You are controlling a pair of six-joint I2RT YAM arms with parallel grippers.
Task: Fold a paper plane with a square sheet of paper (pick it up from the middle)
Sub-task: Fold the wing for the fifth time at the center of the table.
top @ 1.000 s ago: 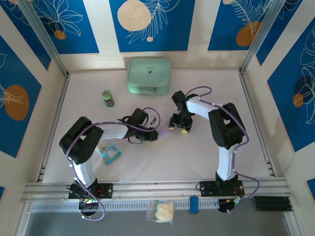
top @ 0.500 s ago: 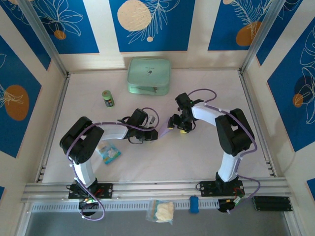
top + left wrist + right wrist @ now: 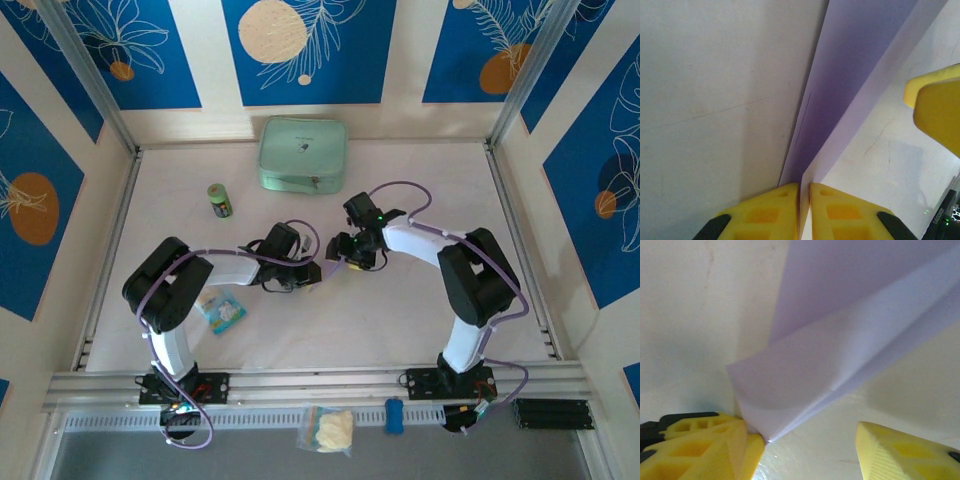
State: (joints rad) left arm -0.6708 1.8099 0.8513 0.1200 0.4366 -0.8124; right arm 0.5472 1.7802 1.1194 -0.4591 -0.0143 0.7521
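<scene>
While your left gripper (image 3: 804, 189) pinches the folded lavender-purple paper sheet (image 3: 840, 100) betw. its yellow tips, your right gripper (image 3: 807, 435) stands open, sheet corner against one finger.

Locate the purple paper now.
In the top view the folded purple paper sits mid-table, pinched by the left gripper, its other end inside the open right gripper, below the green pouch.

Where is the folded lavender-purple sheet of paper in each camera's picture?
Top external: folded lavender-purple paper, a small sliver near picture centre.
Left wrist: band from bottom centre to top right.
Right wrist: centre to upper right.
Shared landmark: right gripper, yellow-fingered, beside it.
</scene>
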